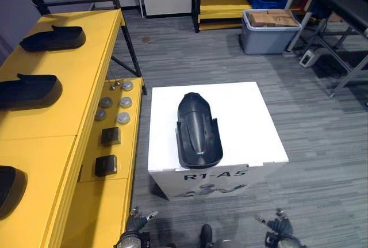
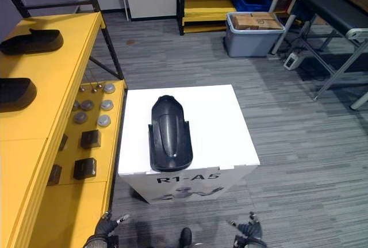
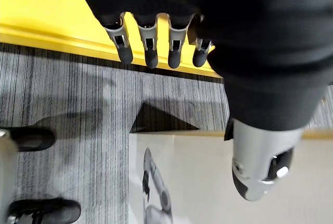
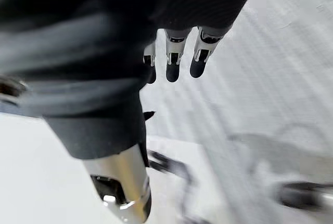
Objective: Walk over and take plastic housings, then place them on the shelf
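Left robot hand (image 3: 151, 50), housing (image 1: 197, 130) on box (image 1: 247, 115)

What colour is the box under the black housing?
White box, best in the left eye view.

Black housings (image 1: 198, 130): four, one on the white box (image 1: 247, 115), three on the yellow shelf (image 1: 86, 64). Grey discs (image 1: 125, 102): at least six. Black blocks (image 1: 106, 165): two in plain sight. Grey bin (image 1: 264, 41): one.
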Motion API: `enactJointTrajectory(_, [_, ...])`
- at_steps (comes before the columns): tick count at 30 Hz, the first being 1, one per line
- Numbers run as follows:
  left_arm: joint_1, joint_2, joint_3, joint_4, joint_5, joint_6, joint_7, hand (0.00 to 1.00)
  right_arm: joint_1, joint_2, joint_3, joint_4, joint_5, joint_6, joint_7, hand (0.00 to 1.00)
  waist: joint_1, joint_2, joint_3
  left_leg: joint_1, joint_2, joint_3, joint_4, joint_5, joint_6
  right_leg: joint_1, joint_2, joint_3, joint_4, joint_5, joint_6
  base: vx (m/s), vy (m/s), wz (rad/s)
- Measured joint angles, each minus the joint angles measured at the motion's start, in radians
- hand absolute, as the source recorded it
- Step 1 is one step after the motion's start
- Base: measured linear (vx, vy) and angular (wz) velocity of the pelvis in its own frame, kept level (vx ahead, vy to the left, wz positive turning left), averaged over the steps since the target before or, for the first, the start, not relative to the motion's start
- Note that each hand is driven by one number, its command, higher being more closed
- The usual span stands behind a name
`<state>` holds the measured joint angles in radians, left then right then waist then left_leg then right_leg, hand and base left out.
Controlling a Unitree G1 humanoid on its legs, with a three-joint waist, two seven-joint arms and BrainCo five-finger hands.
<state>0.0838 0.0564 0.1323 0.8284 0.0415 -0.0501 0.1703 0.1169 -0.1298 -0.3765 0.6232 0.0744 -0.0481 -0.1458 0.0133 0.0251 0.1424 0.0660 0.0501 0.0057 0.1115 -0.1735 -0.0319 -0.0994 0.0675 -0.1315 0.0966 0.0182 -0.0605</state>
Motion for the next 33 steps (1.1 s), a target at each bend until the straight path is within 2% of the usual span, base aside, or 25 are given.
enactJointTrajectory(4, [0.038, -0.001, 0.000, -0.030, 0.000, -0.003, -0.003, 0.00, -0.001, -0.073, -0.082, -0.193, -0.011, -0.003, -0.029, 0.00, -0.002, -0.008, -0.023, 0.027, -0.025, 0.013, 0.017, 0.014, 0.012, 0.041, -0.021, 0.039, -0.021, -0.002, 0.004, 0.11, 0.147, -0.20])
enactJointTrajectory(6, [0.051, 0.004, -0.001, -0.031, 0.000, -0.004, -0.006, 0.00, -0.001, -0.106, -0.114, -0.304, -0.039, -0.003, -0.047, 0.00, -0.014, -0.017, -0.040, 0.028, -0.045, 0.011, 0.018, 0.025, 0.019, 0.052, -0.040, 0.039, -0.034, -0.002, 0.010, 0.03, 0.124, 0.00])
enactJointTrajectory(10, [0.079, 0.014, -0.004, -0.031, 0.000, -0.005, -0.019, 0.00, -0.005, -0.112, -0.111, -0.480, -0.054, -0.003, -0.052, 0.00, -0.030, -0.036, -0.051, 0.027, -0.055, 0.004, 0.018, 0.026, 0.020, 0.066, -0.050, 0.040, -0.064, 0.011, 0.028, -0.04, 0.093, 0.04])
enactJointTrajectory(13, [0.093, 0.017, -0.021, -0.023, -0.001, -0.005, -0.022, 0.00, -0.010, -0.131, -0.047, -0.643, -0.048, -0.021, -0.047, 0.00, -0.032, -0.042, -0.054, 0.027, -0.059, -0.011, 0.017, 0.026, 0.020, 0.079, -0.052, 0.038, -0.089, 0.025, 0.036, -0.08, 0.059, 0.05])
enactJointTrajectory(15, [0.109, 0.018, -0.039, -0.022, -0.001, -0.008, -0.026, 0.00, -0.053, -0.148, 0.060, -0.769, -0.043, -0.060, -0.027, 0.00, -0.031, -0.048, -0.058, 0.025, -0.066, -0.022, 0.009, 0.040, 0.039, 0.089, -0.056, 0.037, -0.122, 0.046, 0.036, -0.11, 0.041, 0.03])
enactJointTrajectory(17, [0.113, 0.015, -0.049, -0.022, -0.001, -0.010, -0.033, 0.00, -0.108, -0.150, 0.134, -0.807, -0.046, -0.099, -0.006, 0.00, -0.025, -0.049, -0.058, 0.026, -0.065, -0.042, -0.001, 0.042, 0.040, 0.095, -0.055, 0.031, -0.139, 0.060, 0.037, -0.13, 0.007, 0.11])
enactJointTrajectory(22, [0.105, 0.014, -0.082, -0.023, -0.010, -0.026, -0.046, 0.00, -0.215, -0.146, 0.311, -0.746, -0.068, -0.112, 0.030, 0.00, 0.008, -0.051, -0.058, 0.027, -0.054, -0.079, -0.037, 0.042, 0.040, 0.105, -0.045, -0.007, -0.182, 0.096, 0.032, -0.12, 0.006, 0.23])
enactJointTrajectory(25, [0.102, 0.012, -0.082, -0.023, -0.018, -0.028, -0.045, 0.00, -0.245, -0.105, 0.381, -0.649, -0.107, -0.105, 0.035, 0.00, 0.021, -0.053, -0.056, 0.026, -0.050, -0.094, -0.054, 0.042, 0.039, 0.102, -0.044, -0.018, -0.184, 0.102, 0.032, -0.09, 0.007, 0.10])
enactJointTrajectory(27, [0.098, 0.012, -0.082, -0.023, -0.018, -0.027, -0.043, 0.00, -0.246, -0.066, 0.397, -0.588, -0.159, -0.081, 0.032, 0.00, 0.030, -0.053, -0.056, 0.026, -0.050, -0.095, -0.056, 0.042, 0.040, 0.103, -0.044, -0.019, -0.185, 0.104, 0.031, -0.07, 0.006, 0.00])
enactJointTrajectory(33, [0.089, 0.000, -0.082, -0.022, -0.019, -0.015, -0.018, 0.00, -0.247, 0.023, 0.393, -0.363, -0.361, 0.036, -0.023, 0.00, 0.030, -0.050, -0.046, 0.025, -0.046, -0.122, -0.073, 0.057, 0.033, 0.100, -0.044, -0.049, -0.184, 0.104, 0.031, 0.00, -0.016, 0.12])
